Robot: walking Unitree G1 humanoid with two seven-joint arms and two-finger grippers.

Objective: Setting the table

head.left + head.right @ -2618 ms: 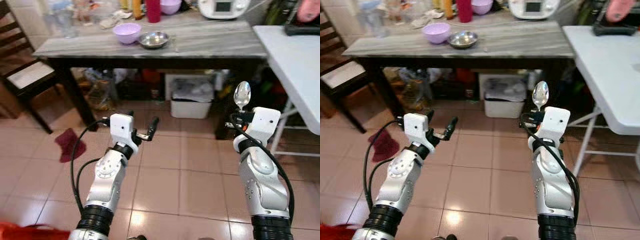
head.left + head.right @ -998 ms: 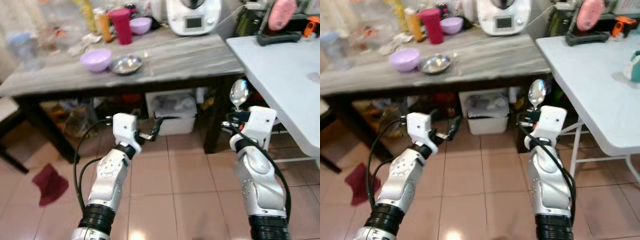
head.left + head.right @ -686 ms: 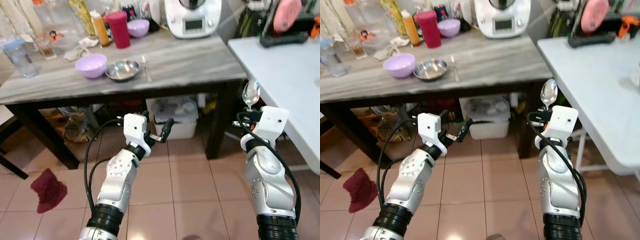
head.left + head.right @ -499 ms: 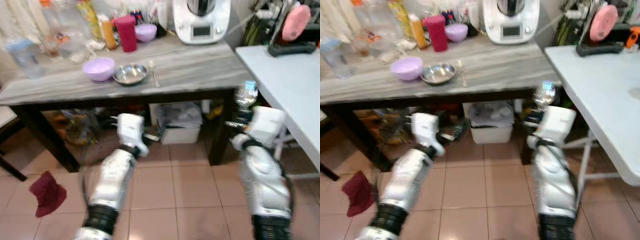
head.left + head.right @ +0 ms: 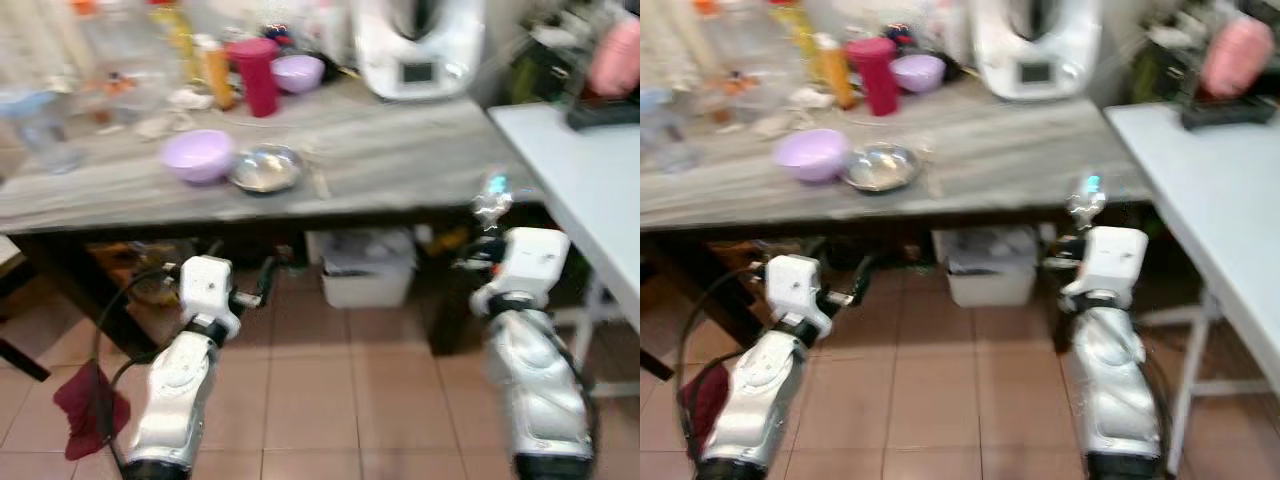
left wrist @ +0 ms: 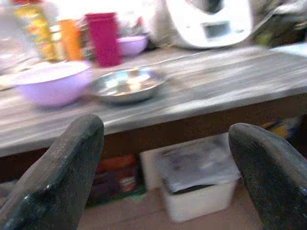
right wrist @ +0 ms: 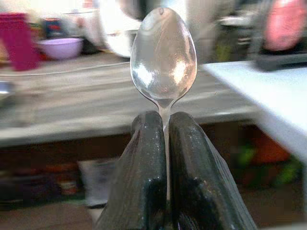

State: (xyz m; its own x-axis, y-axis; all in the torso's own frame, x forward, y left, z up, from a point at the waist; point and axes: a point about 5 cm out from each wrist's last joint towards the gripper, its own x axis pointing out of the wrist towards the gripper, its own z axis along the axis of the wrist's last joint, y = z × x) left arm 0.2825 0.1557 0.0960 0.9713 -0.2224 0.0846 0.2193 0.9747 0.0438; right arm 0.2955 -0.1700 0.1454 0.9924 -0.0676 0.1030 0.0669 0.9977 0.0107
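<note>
Right gripper (image 7: 165, 143): jaws closed tight on the handle of a metal spoon (image 7: 163, 55), bowl of the spoon upright above the fingertips; held in the air before the front edge of the grey table (image 5: 400, 150), near its right end.

Left gripper (image 6: 163, 163): jaws spread wide, holding nothing; held a little above table height, facing the table's front edge.

On the table: lilac bowl (image 5: 197, 155); steel bowl (image 5: 266, 168) just beside it; a utensil (image 5: 318, 180) lying next to the steel bowl; red cup (image 5: 257, 76); second lilac bowl (image 5: 298, 72) behind; white kitchen appliance (image 5: 418, 45).

Under the table: white bin (image 5: 368, 268). On the tiled floor: dark red cloth (image 5: 90, 408). To the right: white table (image 5: 585, 175). Eye views blurred.
</note>
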